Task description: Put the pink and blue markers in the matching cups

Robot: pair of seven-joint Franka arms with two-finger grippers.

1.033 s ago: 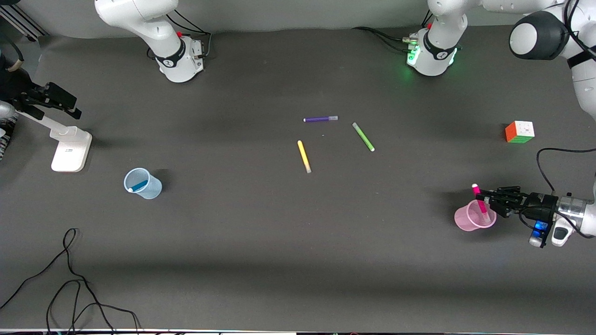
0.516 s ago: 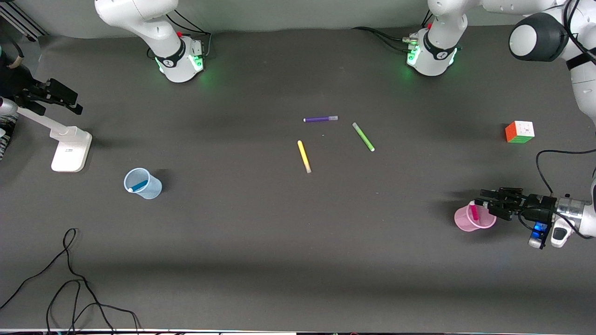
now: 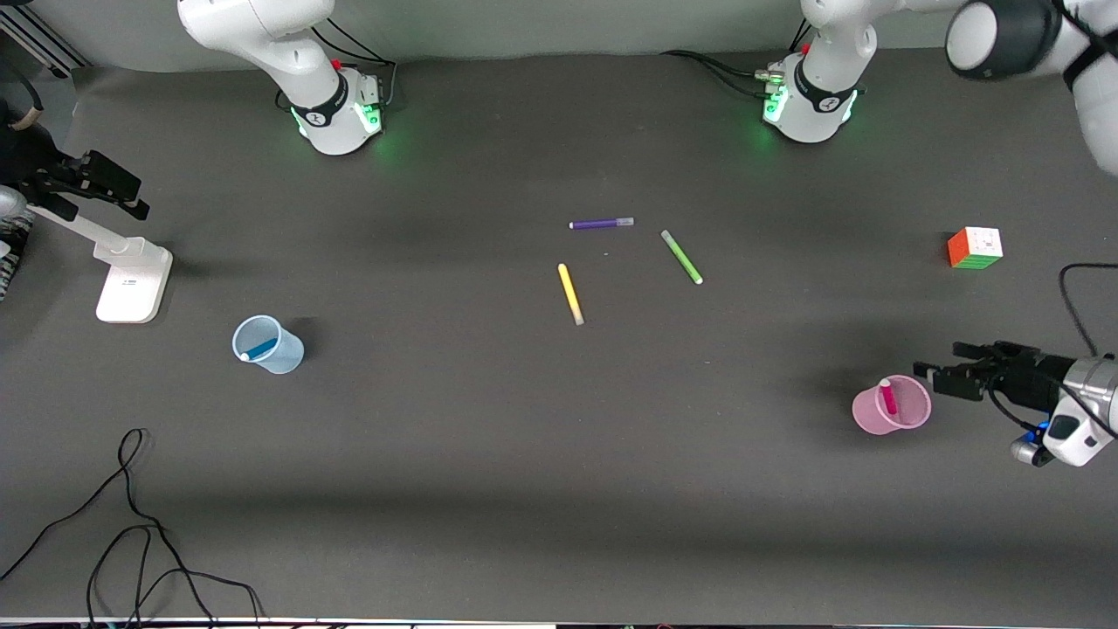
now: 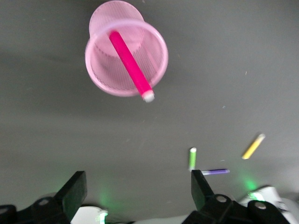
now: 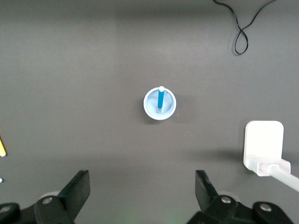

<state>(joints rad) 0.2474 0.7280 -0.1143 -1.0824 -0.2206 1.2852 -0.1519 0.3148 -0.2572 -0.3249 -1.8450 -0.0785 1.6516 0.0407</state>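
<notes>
- Pink marker (image 3: 888, 397) stands tilted inside the pink cup (image 3: 873, 420), white end up and leaning on the rim. The left wrist view shows it clearly: pink marker (image 4: 131, 65) lying slantwise across the cup (image 4: 100, 79).
- Pink cup sits upright on the table (image 3: 524, 454) toward the left arm's end, nearer the front camera than the colour cube (image 3: 975, 247).
- Left gripper (image 3: 928, 373) hangs in the air just beside the pink cup, holding nothing. Its fingers (image 4: 201, 186) are spread wide apart (plain from its own wrist camera).
- Blue marker (image 3: 258, 351) rests inside the blue cup (image 3: 284, 356), toward the right arm's end of the table. In the right wrist view the blue marker (image 5: 160, 99) stands in the cup (image 5: 150, 111) with its white tip at the rim.
- Right gripper (image 5: 142, 186) is high over the table, looking down on the blue cup from above; its fingers (image 5: 79, 186) are spread apart and empty. This arm waits.
- Three loose pens lie flat mid-table, apart from each other: purple pen (image 3: 601, 224), green pen (image 3: 681, 257), yellow pen (image 3: 570, 294) (yellow is nearest the front camera).
- A white stand (image 3: 133, 279) sits near the blue cup, farther from the front camera.
- A black cable (image 3: 131, 524) loops along the table edge closest to the front camera.
</notes>
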